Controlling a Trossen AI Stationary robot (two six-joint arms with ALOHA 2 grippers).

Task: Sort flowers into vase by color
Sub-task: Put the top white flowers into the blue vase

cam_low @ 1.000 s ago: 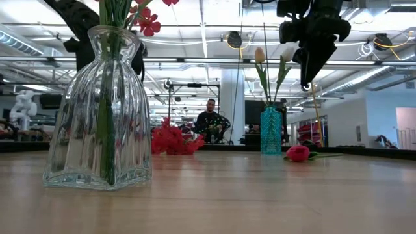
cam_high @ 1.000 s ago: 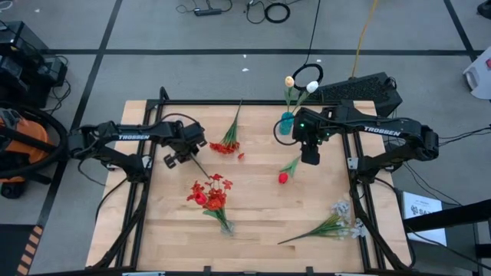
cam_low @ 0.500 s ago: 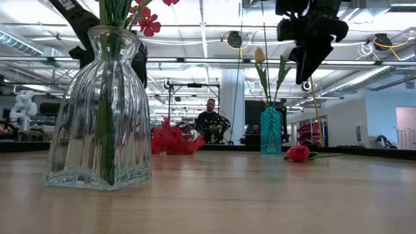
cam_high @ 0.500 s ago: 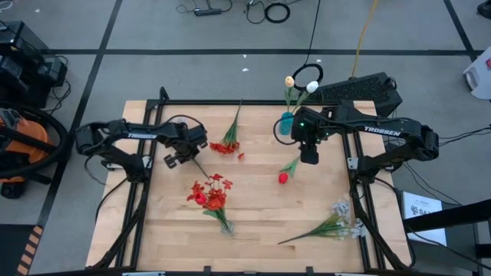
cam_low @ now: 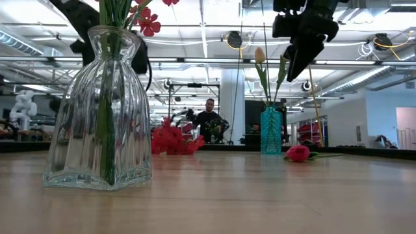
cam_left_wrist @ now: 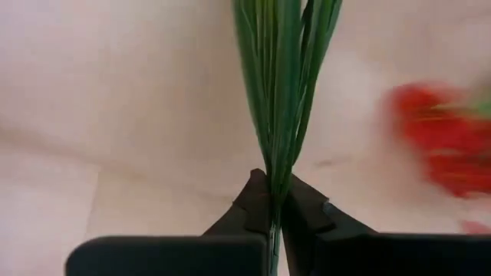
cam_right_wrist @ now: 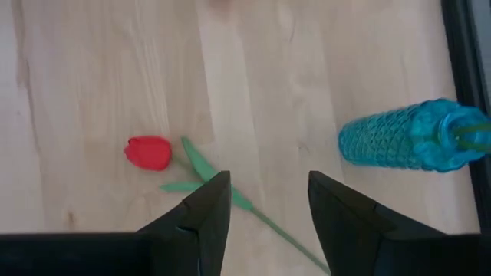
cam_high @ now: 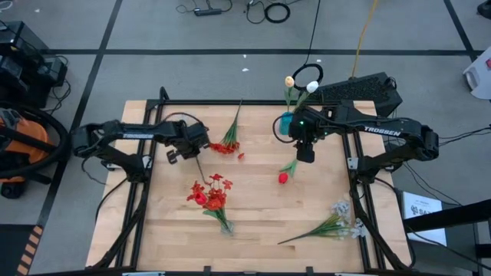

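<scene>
My left gripper (cam_high: 192, 151) is at the table's left and is shut on the green stalks (cam_left_wrist: 280, 84) of a flower. In the high view the stalk (cam_high: 201, 167) runs toward red blossoms (cam_high: 209, 193) above a clear glass vase (cam_low: 97, 104). My right gripper (cam_right_wrist: 268, 188) hangs open above a red rosebud (cam_right_wrist: 148, 152) that lies on the wood, its fingers on either side of the green stalk without touching it. Beside it stands a teal vase (cam_high: 286, 123) with cream tulip buds (cam_high: 290, 80). My left gripper pinches a bundle of thin green stalks (cam_left_wrist: 275, 165) between its two fingers. The fingers come from above and point steeply down. The stalks run on past the fingertips over the table. Whether they rest on the wood, I cannot tell.
Another red blossom cluster (cam_high: 225, 144) lies at the far middle of the table. A white spray (cam_high: 337, 224) lies near the right front corner. A black frame (cam_high: 230, 103) borders the table. A person (cam_low: 211, 120) sits in the room beyond.
My left gripper has rolled at the wrist and shut on the green stalks, staying in nearly the same spot. My right gripper has tipped a little and stays open above the rosebud. The flowers on the table have not moved.
</scene>
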